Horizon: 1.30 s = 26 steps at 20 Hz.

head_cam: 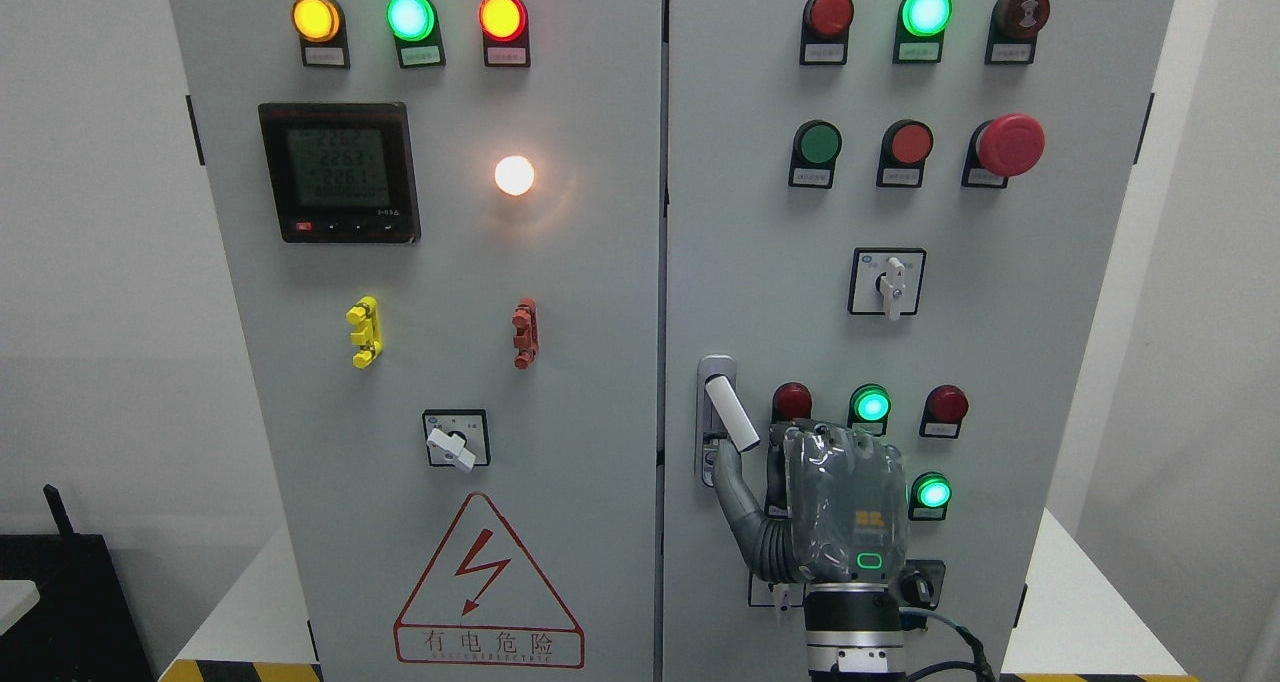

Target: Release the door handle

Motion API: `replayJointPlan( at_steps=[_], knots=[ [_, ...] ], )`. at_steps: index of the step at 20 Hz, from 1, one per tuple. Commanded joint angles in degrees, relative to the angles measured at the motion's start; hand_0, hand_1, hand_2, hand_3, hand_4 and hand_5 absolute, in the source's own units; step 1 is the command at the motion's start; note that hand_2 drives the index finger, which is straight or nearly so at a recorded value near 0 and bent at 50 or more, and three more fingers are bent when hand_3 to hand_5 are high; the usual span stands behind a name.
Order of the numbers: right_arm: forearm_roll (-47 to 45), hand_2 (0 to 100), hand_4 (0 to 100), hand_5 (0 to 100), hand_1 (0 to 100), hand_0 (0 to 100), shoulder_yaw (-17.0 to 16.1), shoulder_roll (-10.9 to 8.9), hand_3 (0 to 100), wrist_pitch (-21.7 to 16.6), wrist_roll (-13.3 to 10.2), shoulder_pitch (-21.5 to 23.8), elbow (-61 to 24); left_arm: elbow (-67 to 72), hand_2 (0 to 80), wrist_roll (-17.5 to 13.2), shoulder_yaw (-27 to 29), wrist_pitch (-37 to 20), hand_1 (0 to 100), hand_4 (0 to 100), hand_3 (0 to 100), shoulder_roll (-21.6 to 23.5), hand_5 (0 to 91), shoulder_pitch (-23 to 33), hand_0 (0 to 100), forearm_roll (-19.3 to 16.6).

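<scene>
Here, the right hand — grey, sheathed in clear plastic — rises from the bottom edge right of the middle, its back to the camera; the thumb reaches up-left, its tip touching the lower end of the white lever door handle (tilted in its grey recessed plate on the right-hand door of the grey cabinet); the other fingers are hidden behind the palm, so their state cannot be told.

The right hand is grey under a clear wrinkled cover — yellow marking, green-lit oval, silver wrist cuff, black cable.
</scene>
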Motion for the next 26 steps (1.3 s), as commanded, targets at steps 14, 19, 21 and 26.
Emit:
replayJointPlan(
  at_steps=[14, 19, 21, 26],
  knots=[
    [0.09, 100, 100, 96, 35, 55, -1.31, -0.08, 100, 0.03, 0.23, -0.25, -0.14, 1.32, 0.0, -0.04, 0.98, 0.03, 39, 0, 0, 0.01, 0.0, -0.97, 12, -1.67],
    [0.09, 100, 100, 96, 35, 56, -1.75, -0.16, 100, 0.03, 0.23, -0.43, -0.32, 1.32, 0.0, -0.04, 0.9, 0.03, 39, 0, 0, 0.01, 0.0, -0.88, 12, -1.67],
    [0.09, 100, 100, 96, 35, 56, -1.75, -0.16, 100, 0.03, 0.23, -0.61, -0.32, 1.4, 0.0, -0.04, 0.98, 0.03, 39, 0, 0, 0.01, 0.0, -0.88, 12, -1.67],
    [0.09, 100, 100, 96, 34, 57, -2.37, -0.16, 100, -0.06, 0.23, -0.69, -0.49, 1.32, 0.0, -0.04, 0.98, 0.03, 39, 0, 0, 0.01, 0.0, -0.97, 12, -1.67]
  ],
)
